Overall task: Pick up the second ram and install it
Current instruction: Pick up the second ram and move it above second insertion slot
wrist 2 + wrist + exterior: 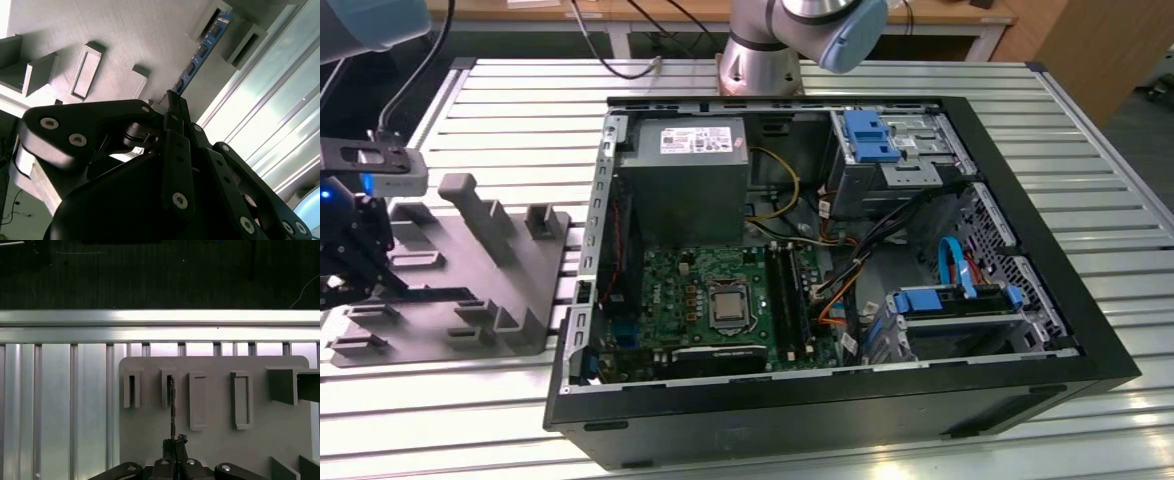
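The second ram [200, 52] is a thin blue stick. It is held just above the grey holder [215, 445], at the exterior view's left, well apart from the open computer [854, 425] on the table [881, 78]. My claw [172, 102] looks squeezed shut on one end of the stick. So I think this is the pick-up step. The next move needs a careful carry away from the holder, so the stick does not catch or bend.
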Controlling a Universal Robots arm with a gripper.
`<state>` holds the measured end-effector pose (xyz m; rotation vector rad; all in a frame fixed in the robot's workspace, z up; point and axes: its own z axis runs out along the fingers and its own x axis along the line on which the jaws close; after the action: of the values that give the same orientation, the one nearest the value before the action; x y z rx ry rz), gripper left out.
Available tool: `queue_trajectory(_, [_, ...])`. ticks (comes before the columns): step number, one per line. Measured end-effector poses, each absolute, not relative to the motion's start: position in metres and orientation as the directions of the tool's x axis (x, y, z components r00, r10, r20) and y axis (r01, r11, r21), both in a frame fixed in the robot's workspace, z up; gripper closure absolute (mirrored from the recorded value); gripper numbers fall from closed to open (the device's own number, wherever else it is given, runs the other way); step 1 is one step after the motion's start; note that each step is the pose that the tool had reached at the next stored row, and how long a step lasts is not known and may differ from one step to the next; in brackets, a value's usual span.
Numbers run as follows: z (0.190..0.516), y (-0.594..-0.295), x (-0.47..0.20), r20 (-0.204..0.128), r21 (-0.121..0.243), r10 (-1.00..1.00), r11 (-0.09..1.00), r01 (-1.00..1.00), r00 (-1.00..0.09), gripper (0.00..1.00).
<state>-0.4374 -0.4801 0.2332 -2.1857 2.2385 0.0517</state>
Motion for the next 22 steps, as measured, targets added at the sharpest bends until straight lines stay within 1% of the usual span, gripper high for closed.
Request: queue_trajectory(22, [0.288,-0.480,-0.437,-0.032,0.015,-0.999,0.024,-1.000,-0.024,0.89])
